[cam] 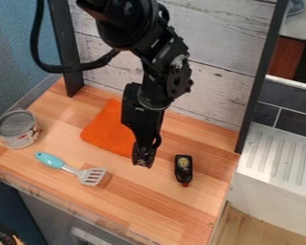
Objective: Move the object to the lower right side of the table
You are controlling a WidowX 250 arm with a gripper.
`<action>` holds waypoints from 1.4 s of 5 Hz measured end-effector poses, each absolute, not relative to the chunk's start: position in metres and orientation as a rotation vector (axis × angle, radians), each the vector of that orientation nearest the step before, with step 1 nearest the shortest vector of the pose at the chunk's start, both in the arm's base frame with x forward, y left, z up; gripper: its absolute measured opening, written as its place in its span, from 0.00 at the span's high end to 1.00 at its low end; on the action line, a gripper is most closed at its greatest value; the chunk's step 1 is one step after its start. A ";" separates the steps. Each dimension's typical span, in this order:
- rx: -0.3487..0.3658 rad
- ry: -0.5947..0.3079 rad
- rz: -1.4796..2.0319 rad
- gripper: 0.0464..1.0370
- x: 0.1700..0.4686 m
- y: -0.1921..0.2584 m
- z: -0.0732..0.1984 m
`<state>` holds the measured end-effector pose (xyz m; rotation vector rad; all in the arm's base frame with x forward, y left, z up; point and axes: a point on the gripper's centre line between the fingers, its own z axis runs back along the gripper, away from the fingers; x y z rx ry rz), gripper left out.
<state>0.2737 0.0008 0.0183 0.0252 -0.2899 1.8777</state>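
Observation:
The gripper [143, 157] hangs over the middle of the wooden table [152, 210], in front of the right part of an orange cloth [109, 130]. To its right lies a small black object [183, 168] with a round yellowish mark and a red tip, which points toward the front edge. A spatula [90, 176] with a turquoise handle and grey slotted head rests to the gripper's lower left. At the far left of the table stands a metal can [17, 129]. Which of these is the task's object I cannot tell.
A whitewashed plank wall [213, 86] stands behind the table between dark metal posts [261, 72]. A blue wall [12, 57] borders the left side. Beyond the right edge is a white ribbed drainboard [280, 158], and a clear strip [53, 206] runs along the front edge.

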 end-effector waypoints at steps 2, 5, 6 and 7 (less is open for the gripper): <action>0.022 -0.253 1.674 0.04 0.268 -0.004 0.006; -0.182 -0.230 0.999 0.04 0.294 -0.017 0.004; -0.148 -0.221 0.865 0.04 0.304 -0.025 -0.001; -0.101 -0.206 0.793 0.04 0.311 -0.037 -0.009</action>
